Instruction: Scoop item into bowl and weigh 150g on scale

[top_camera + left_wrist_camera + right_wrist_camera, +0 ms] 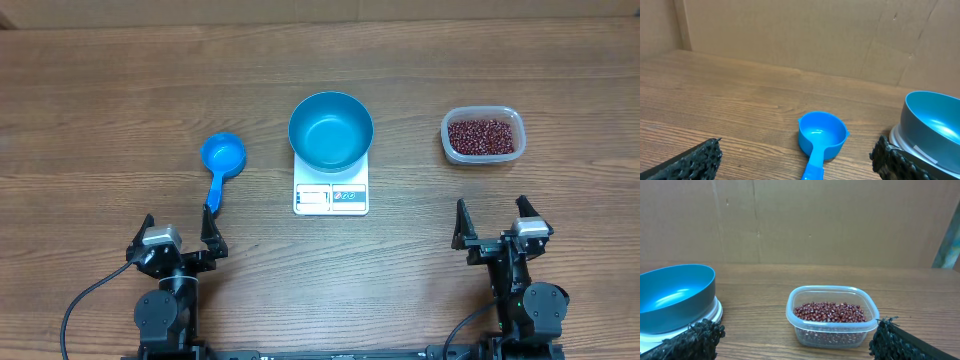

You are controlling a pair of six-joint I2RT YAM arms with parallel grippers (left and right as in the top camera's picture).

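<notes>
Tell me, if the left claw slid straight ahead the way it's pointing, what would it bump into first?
Most likely the cardboard wall at the back: the blue scoop's handle lies just ahead of the open left claw, a little to its right, but below its path. Exact depth is hard to judge.

Teal-blue bowl [331, 130], white scale [331, 198], bright blue scoop [222, 155]. Beans [483, 136] dark red-brown in clear tub [446, 138]. Table [100, 90] brown, streaky wood grain. Left gripper [179, 222] and right gripper [491, 205] black.

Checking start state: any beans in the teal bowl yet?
No, the bowl on the scale shows only bare blue inside; the beans all sit in the clear tub.
</notes>
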